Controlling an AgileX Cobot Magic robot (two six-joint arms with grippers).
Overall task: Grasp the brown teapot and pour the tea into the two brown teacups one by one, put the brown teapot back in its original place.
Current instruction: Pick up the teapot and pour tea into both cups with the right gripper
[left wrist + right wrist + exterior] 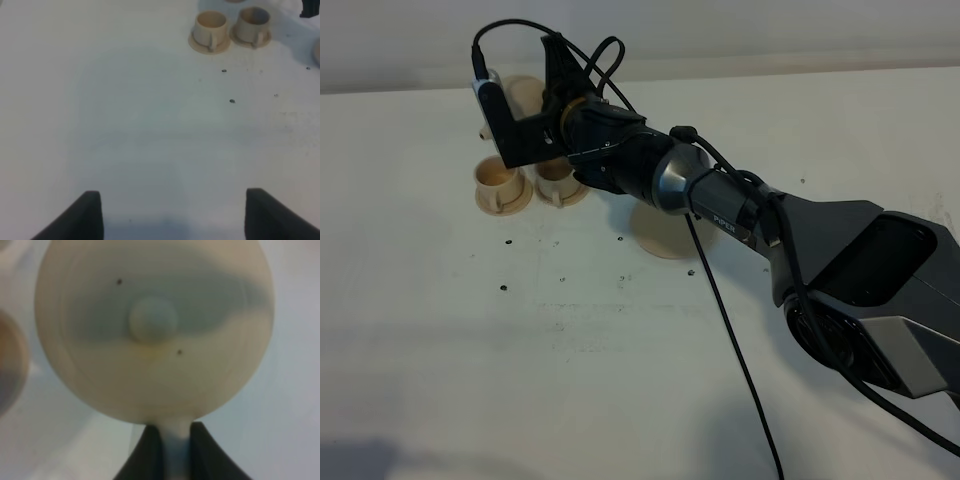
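Observation:
My right gripper (546,96) is shut on the loop handle of the brown teapot (525,92) and holds it in the air just behind the two brown teacups. In the right wrist view the teapot (150,325) fills the frame from above, its handle pinched between my fingers (147,452). The left cup (500,182) and right cup (558,180) stand on their small saucers; they also show in the left wrist view, one (210,29) beside the other (252,24). The wide saucer (665,240) lies bare, partly under my arm. My left gripper (175,215) is open and empty over bare table.
The white table (520,350) carries small dark specks near the cups. My right arm and its black cable (730,330) cross from the right edge to the upper left. The table's back edge meets the wall just behind the teapot.

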